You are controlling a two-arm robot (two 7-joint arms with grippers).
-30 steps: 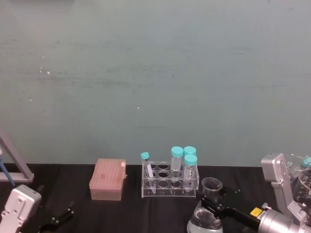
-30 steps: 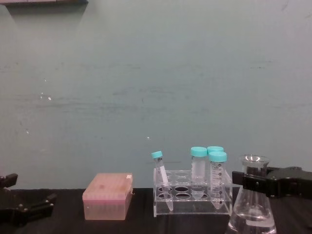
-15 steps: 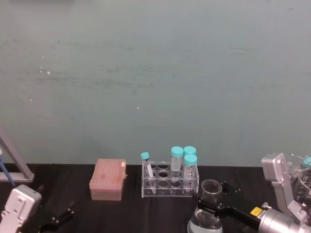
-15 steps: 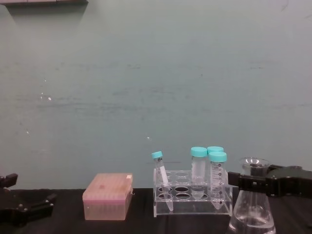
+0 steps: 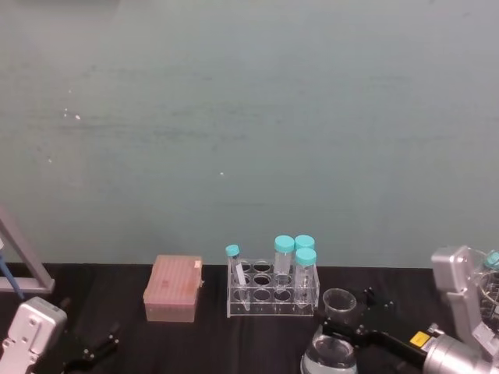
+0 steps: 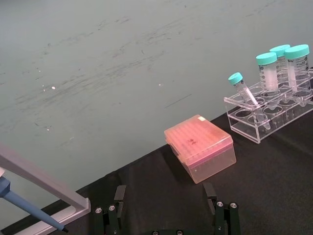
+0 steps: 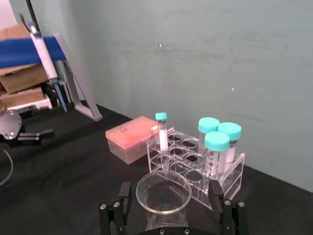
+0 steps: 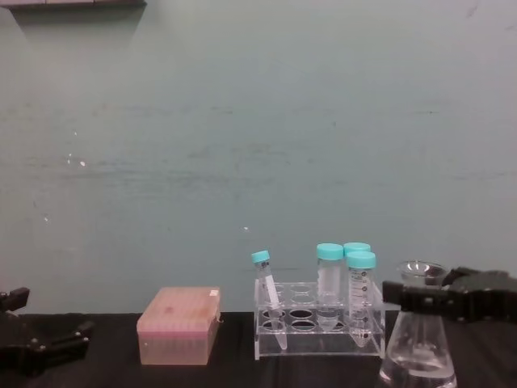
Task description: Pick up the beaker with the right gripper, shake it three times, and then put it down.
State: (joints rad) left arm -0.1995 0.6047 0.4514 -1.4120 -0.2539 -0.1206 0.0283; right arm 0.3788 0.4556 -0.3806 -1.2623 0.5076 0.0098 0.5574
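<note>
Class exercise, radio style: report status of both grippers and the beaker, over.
Right gripper at the beaker neck, jaws either side, spread wider than the neck. Beaker upright beside the tube rack. Left gripper parked low left, open. Nothing in the way.

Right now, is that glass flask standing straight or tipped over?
Upright: the beaker has its wide base low and open mouth up, neck between the right gripper's jaws.

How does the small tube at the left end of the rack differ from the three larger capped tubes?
The small tube is thin with a small cap; the three larger tubes are wide with broad caps. The small tube leans in its hole; the larger tubes stand upright. It sits alone at the rack's left end; they cluster at the right. All have teal caps.
</note>
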